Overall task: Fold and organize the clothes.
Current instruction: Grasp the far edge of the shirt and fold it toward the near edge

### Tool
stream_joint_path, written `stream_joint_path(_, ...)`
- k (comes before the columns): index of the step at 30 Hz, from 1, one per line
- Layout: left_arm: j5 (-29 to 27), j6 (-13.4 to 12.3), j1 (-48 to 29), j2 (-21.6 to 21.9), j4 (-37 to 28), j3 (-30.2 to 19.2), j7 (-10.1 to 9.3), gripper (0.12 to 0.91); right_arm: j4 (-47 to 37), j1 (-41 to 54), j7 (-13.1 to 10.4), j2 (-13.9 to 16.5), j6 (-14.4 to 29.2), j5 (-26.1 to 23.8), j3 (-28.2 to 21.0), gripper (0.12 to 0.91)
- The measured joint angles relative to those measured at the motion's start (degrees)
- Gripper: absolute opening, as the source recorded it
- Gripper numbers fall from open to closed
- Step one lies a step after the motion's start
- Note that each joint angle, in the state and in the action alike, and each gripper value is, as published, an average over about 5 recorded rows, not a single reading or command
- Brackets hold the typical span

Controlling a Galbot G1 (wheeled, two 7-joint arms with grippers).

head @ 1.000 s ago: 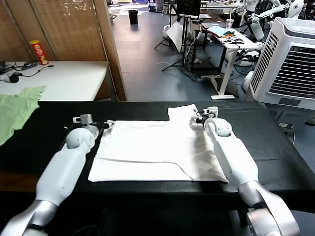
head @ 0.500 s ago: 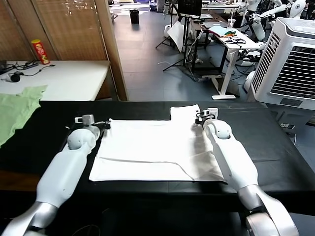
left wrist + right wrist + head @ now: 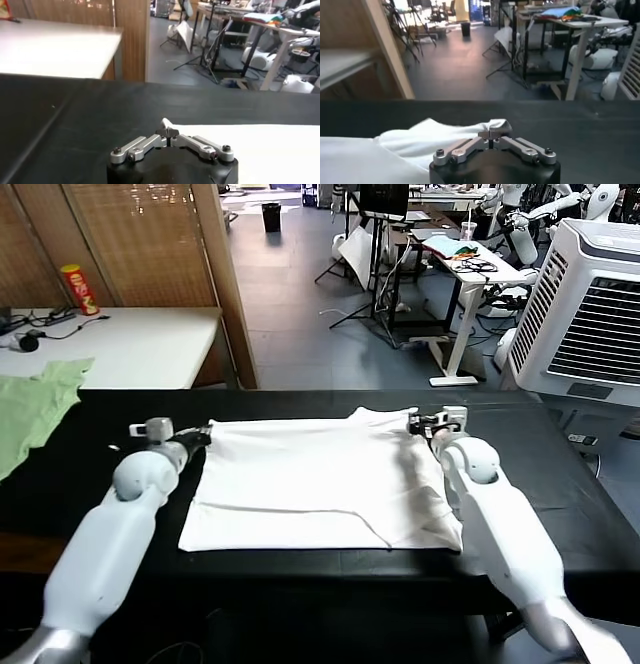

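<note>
Black desk (image 3: 90, 474) mid-frame, shirt (image 3: 310, 479) spread flat; left tool (image 3: 203, 434) pinching its upper-left corner, right tool (image 3: 418, 424) clamped on upper-right corner.

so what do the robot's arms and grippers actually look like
Both arms are smooth, glossy white rounded shells that turn silver-grey near the shoulders. Each wrist carries a small grey and white block. The left gripper and right gripper match: a black rounded body, silver metal linkage bars with dark screws, and dark fingertips. A black cable loops at the right wrist; no markings show.
</note>
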State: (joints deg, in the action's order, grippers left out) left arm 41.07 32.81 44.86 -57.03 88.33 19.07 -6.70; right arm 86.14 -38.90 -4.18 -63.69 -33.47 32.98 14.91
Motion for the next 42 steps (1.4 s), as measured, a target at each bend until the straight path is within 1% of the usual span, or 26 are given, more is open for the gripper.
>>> stream_joint_path(7, 1.77, 0.34, 12.66, 4.11, 13.8, 4.61, -1.97, 0.126, 11.14, -8.18, -2.61, 4.24, -4.21, 0.82, 2.25, 0.122)
stream_joint_path(11, 1.93, 0.5, 19.51, 5.26, 20.71, 7.86, -2.51, 0.126, 16.75, -13.16, -3.4, 6.13, -6.72, 0.84, 3.81, 0.122)
stream_joint_path(15, 1.49, 0.66, 25.56, 5.64, 25.87, 10.86, -2.77, 0.126, 21.46, -17.96, -3.99, 7.47, -8.32, 0.77, 5.15, 0.122)
stream_joint_path(18, 0.62, 0.65, 29.31, 5.78, 28.06, 12.61, -2.72, 0.126, 24.18, -20.91, -4.57, 8.24, -8.72, 0.72, 5.62, 0.122)
stream_joint_path(23, -1.04, 0.73, 33.42, 5.69, 29.56, 14.14, -2.33, 0.126, 27.09, -24.99, -5.4, 8.79, -8.73, 0.1, 6.17, 0.122)
stream_joint_path(30, -4.14, 1.86, 35.62, 5.2, 29.04, 14.02, -1.27, 0.126, 27.84, -29.1, -5.87, 8.13, -8.73, -1.08, 6.48, 0.122)
stream_joint_path(32, -4.78, 2.37, 35.76, 5.04, 28.56, 13.81, -1.13, 0.126, 28.04, -29.6, -5.85, 7.93, -8.73, -0.95, 6.56, 0.138)
stream_joint_path(33, -4.92, 2.73, 35.81, 4.95, 28.39, 13.74, -1.12, 0.126, 28.23, -29.84, -5.81, 7.86, -8.73, -0.81, 6.69, 0.162)
stream_joint_path(35, -5.05, 3.76, 35.87, 4.77, 28.26, 13.68, -1.22, 0.13, 28.7, -30.3, -5.76, 7.83, -8.73, -0.33, 7.09, 0.243)
stream_joint_path(36, -5.14, 4.47, 35.92, 4.69, 28.33, 13.69, -1.31, 0.148, 29.01, -30.56, -5.75, 7.89, -8.73, -0.02, 7.38, 0.292)
stream_joint_path(37, -5.24, 5.25, 36.01, 4.64, 28.47, 13.73, -1.42, 0.167, 29.33, -30.83, -5.71, 8.01, -8.73, 0.28, 7.73, 0.359)
stream_joint_path(38, -5.33, 6.02, 36.14, 4.62, 28.69, 13.81, -1.56, 0.202, 29.65, -31.08, -5.65, 8.15, -8.73, 0.55, 8.1, 0.409)
stream_joint_path(41, -5.39, 7.88, 36.75, 4.88, 29.63, 14.32, -1.93, 0.353, 30.53, -31.6, -5.33, 8.55, -8.73, 1.2, 9.7, 0.577)
stream_joint_path(42, -5.25, 8.21, 36.93, 5.04, 29.98, 14.56, -1.98, 0.42, 30.7, -31.6, -5.16, 8.53, -8.73, 1.41, 10.37, 0.626)
